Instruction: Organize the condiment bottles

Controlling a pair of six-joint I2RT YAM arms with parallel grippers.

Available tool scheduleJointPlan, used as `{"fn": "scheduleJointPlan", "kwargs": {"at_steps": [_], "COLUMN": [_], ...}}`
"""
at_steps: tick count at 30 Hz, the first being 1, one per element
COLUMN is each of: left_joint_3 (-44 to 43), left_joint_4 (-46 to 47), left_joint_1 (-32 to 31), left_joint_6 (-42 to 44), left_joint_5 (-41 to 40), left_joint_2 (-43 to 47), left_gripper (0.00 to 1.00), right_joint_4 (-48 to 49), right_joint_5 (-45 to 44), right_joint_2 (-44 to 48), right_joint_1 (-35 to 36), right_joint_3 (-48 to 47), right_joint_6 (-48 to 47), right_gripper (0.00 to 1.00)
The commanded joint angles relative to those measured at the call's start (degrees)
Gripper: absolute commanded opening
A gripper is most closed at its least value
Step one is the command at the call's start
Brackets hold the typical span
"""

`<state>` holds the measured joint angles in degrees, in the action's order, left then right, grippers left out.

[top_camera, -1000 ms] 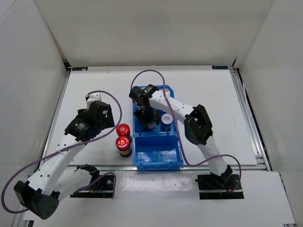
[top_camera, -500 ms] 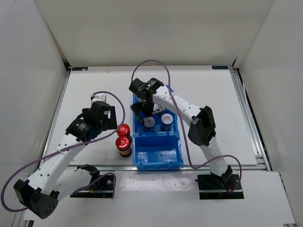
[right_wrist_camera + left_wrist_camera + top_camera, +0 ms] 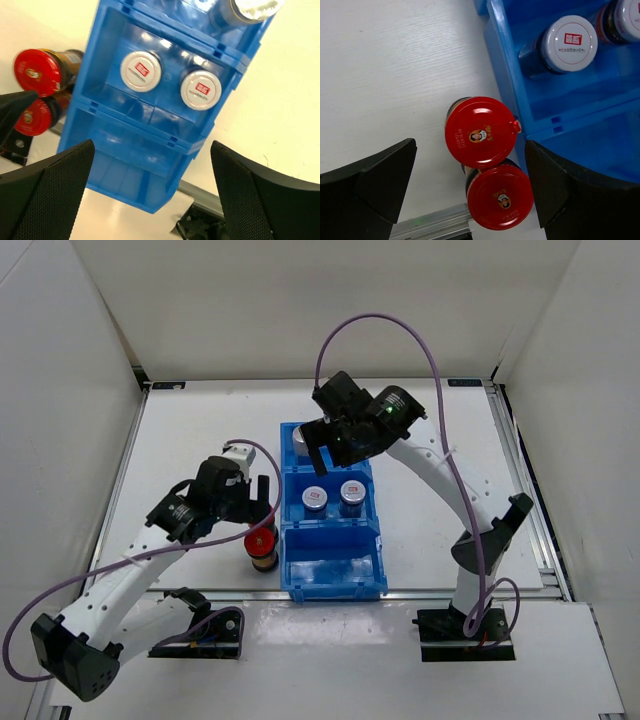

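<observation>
The left gripper (image 3: 470, 150) is wide open and holds nothing. It hangs over the two red-capped bottles (image 3: 480, 131), with one black finger on each side of them, not touching them. These bottles stand close together on the white table (image 3: 395, 60), just beside the outer wall of the blue bin (image 3: 505, 65). The left arm reaches forward and leans toward the bin.

The right gripper (image 3: 152, 146) is wide open too and holds nothing. It is up high over the bin, looking down into it. The right arm bends up and over from its base.

Two white-capped bottles (image 3: 140, 71) stand side by side in the middle part of the bin. A silver-capped bottle (image 3: 247, 10) stands in the far part.
</observation>
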<state>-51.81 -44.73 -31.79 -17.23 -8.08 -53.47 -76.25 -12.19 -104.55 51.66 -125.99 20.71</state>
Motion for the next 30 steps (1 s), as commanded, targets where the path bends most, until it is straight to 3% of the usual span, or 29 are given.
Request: {"fn": "scheduleJointPlan", "kwargs": {"at_steps": [1,8,15,21,25,30], "left_joint_3": [0.5,-0.1,0.4,1.4,2.1,2.7], "left_joint_4": [2.0,2.0,2.0,2.0,2.0,1.4], "left_joint_1": [-0.3,-0.3,-0.3,0.2,0.9,0.9], "left_joint_6": [2.1,2.7,1.0,-0.1,-0.1,-0.1], "left_joint_5": [6.7,10.1,8.1,6.4,5.7,3.9], "left_joint_2": [-0.6,-5.7,-7.3,-7.9,-6.6,-6.6], "left_gripper": [1.0,1.0,1.0,0.78,0.73,1.0], "right_joint_4": [0.9,1.5,2.1,2.1,2.1,2.6], "right_joint_5": [-1.8,-2.0,-3.7,-4.3,-5.3,-5.3], "right_joint_2": [1.5,5.1,8.7,10.6,11.6,12.2], "right_joint_1": [0.0,0.0,0.0,0.0,0.0,0.0], "right_joint_3": [3.9,8.0,12.5,14.3,15.6,16.8], "right_joint_6": [1.5,2.1,2.1,2.6,2.6,3.1], "right_gripper": [1.0,1.0,1.0,1.0,1.0,1.0]}}
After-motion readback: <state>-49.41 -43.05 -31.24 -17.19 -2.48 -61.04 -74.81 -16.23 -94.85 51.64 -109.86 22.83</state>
